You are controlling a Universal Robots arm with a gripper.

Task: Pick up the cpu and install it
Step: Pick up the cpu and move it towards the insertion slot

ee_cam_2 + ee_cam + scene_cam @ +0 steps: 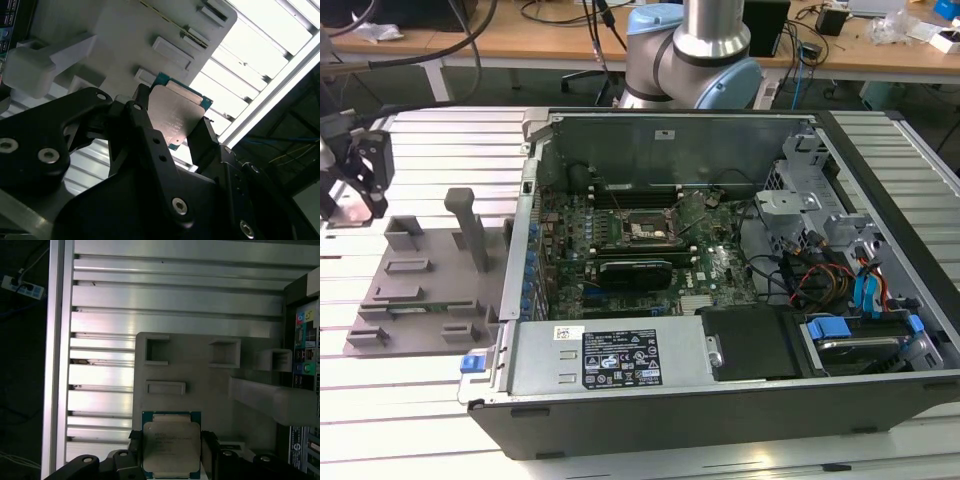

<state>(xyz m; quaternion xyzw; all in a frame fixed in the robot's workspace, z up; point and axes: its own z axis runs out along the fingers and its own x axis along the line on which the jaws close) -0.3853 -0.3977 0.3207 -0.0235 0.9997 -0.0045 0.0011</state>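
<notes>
The cpu (171,442) is a flat square chip with a silver-grey metal top and a thin green rim. My gripper (171,460) is shut on it, with one black finger (144,120) on each of two opposite edges. In the second wrist view the cpu (177,112) hangs between the fingers above the grey fixture plate (125,35). In the exterior view my gripper (365,175) is at the exterior view's left, above the slatted table and well away from the open computer case (720,420). The motherboard's socket (645,232) lies open inside the case.
The grey fixture plate (420,290) with raised blocks and an upright post (468,225) lies between my gripper and the case. The arm's base (695,55) stands behind the case. Cables and drive bays (840,280) fill the case's right side. A slatted aluminium table (175,295) lies underneath.
</notes>
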